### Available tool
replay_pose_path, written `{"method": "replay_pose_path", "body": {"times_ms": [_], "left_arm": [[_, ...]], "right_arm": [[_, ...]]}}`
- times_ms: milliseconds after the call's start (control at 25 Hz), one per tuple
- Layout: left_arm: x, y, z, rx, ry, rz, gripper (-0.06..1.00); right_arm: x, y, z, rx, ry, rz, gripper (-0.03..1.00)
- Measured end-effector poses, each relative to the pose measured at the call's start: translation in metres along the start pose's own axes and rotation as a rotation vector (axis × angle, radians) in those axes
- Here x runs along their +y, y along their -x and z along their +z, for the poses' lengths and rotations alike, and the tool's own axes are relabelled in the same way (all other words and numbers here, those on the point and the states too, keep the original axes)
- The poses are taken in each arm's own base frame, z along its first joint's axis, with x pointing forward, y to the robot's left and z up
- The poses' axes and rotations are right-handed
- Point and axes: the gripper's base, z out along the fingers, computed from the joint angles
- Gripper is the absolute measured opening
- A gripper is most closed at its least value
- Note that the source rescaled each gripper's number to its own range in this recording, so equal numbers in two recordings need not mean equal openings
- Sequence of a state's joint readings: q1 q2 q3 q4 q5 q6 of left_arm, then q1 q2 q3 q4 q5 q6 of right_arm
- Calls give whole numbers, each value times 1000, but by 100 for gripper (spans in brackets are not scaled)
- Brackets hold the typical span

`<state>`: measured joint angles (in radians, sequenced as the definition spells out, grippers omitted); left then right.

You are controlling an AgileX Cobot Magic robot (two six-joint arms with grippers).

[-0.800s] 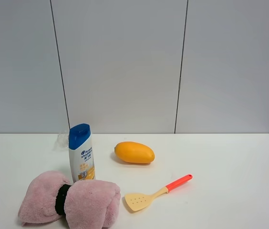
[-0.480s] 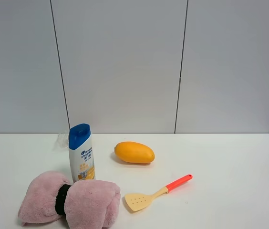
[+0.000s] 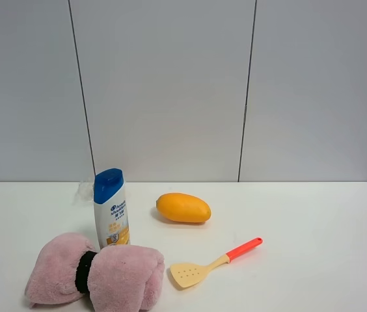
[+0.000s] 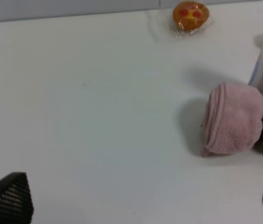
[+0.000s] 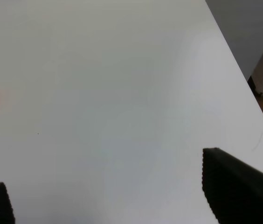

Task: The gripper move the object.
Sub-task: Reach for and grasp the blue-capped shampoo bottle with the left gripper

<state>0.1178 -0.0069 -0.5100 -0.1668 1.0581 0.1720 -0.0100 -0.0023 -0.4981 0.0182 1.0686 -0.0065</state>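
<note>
**Tabletop scene with shampoo bottle and two idle grippers**

The pink towel bundle (image 3: 95, 272), cinched at its middle by a black band (image 3: 84, 271), is taken as the reference. It lies on the white table (image 3: 313, 234) at the near left of the high view.

The shampoo bottle (image 3: 110, 208), white with a blue cap and an orange-yellow label, is seen standing upright directly behind the bundle. Its base is hidden by the towel, so contact between the two cannot be confirmed. In the left wrist view the bottle is cut off by the frame edge just beyond the towel.

An orange-yellow mango (image 3: 183, 207) is shown lying on its side behind the bundle and to its right, apart from the bottle. A spatula (image 3: 213, 262), with a pale yellow perforated blade and an orange-red handle, is placed just to the right of the bundle, its handle angled away. A small wrapped orange item (image 4: 190, 14) in clear plastic lies well beyond the towel, near the far edge of the table.

The left gripper (image 4: 143, 198) is shown over bare table, near the bundle but not touching it. Its two dark fingertips are spread wide and nothing is held between them. The right gripper (image 5: 113, 196) is likewise spread wide and empty, well apart from the bundle, with only the handle tip of the spatula in its view.
</note>
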Motion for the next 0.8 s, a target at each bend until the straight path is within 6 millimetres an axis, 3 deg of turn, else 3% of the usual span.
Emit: {"method": "replay_pose_path", "body": {"times_ms": [800], "left_arm": [[0,0,0,0,-2,-1,100]], "right_arm": [[0,0,0,0,0,0,100]]}}
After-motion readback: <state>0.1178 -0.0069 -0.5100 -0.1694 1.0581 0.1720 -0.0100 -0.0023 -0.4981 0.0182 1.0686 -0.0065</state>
